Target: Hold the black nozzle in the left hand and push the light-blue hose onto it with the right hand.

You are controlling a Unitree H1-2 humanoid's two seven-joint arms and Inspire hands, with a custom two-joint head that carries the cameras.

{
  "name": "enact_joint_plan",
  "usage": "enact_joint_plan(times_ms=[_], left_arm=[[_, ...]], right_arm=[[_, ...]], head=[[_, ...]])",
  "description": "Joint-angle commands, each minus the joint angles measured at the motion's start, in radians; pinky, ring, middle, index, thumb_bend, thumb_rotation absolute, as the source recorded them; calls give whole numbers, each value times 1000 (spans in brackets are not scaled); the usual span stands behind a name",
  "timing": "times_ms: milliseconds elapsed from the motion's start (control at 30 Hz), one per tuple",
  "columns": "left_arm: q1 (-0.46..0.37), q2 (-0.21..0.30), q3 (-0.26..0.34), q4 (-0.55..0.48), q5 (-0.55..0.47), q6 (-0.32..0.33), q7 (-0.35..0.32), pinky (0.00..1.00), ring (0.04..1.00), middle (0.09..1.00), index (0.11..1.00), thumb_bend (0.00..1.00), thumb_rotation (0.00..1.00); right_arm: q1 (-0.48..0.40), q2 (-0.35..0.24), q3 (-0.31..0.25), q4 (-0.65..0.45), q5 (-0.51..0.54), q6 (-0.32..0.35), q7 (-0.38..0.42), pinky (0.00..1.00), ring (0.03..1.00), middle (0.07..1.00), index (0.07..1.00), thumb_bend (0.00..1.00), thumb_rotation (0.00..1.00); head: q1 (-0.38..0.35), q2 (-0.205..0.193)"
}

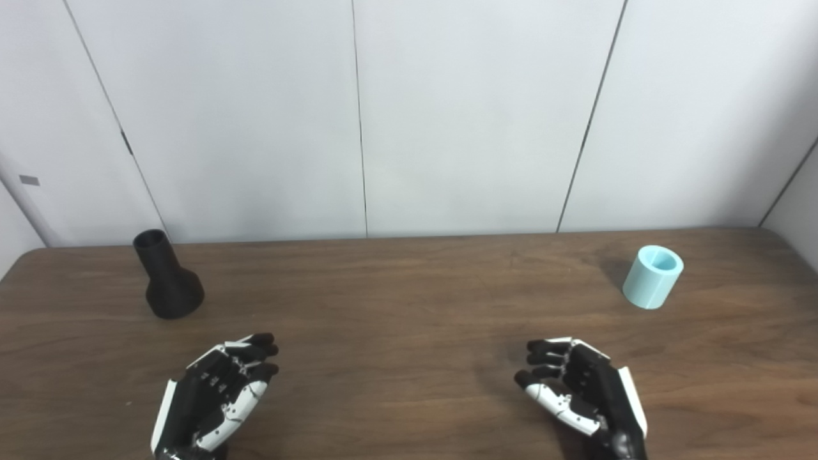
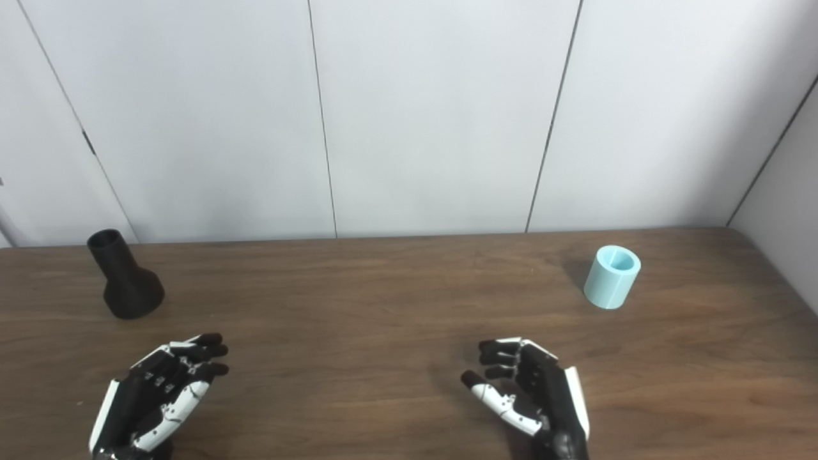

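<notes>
Left eye view shows the black nozzle (image 1: 167, 278) standing upright on its wide base at the far left of the wooden surface (image 1: 396, 300), its narrow open neck pointing up and leaning slightly toward the back. The light-blue hose (image 1: 652, 276), a short open cylinder, stands on end at the far right of the same surface, well apart from the nozzle and casting a soft shadow to its left. Neither piece is touched by anything.

Nearer the camera, the left hand (image 1: 214, 396) sits low over the surface in front of the nozzle, palm turned inward, fingers loosely spread and curled, holding nothing. The right hand (image 1: 585, 393) mirrors it on the other side, in front of and to the left of the hose, palm also facing inward, fingers apart and empty. The two hands are well apart from each other. Behind the surface rises a plain white panelled wall (image 1: 447, 115) with thin dark seams.
</notes>
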Motion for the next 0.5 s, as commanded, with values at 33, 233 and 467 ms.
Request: enact_joint_plan(times_ms=[33,233,467], left_arm=[[36,-15,-3,3,-4,2,6,597,682,696,500,483,83],[39,-14,2,-1,-2,2,8,585,672,687,499,483,81],[43,-28,15,-7,49,-15,49,558,644,664,499,482,80]], right_arm=[[-25,-22,-9,-48,26,-17,15,551,625,650,494,483,148],[-17,-34,-10,-42,47,-27,23,546,627,647,494,482,146],[-22,-9,-9,-23,73,-12,17,539,616,636,494,484,148]], head=[[-7,0],[-13,5],[-8,13]])
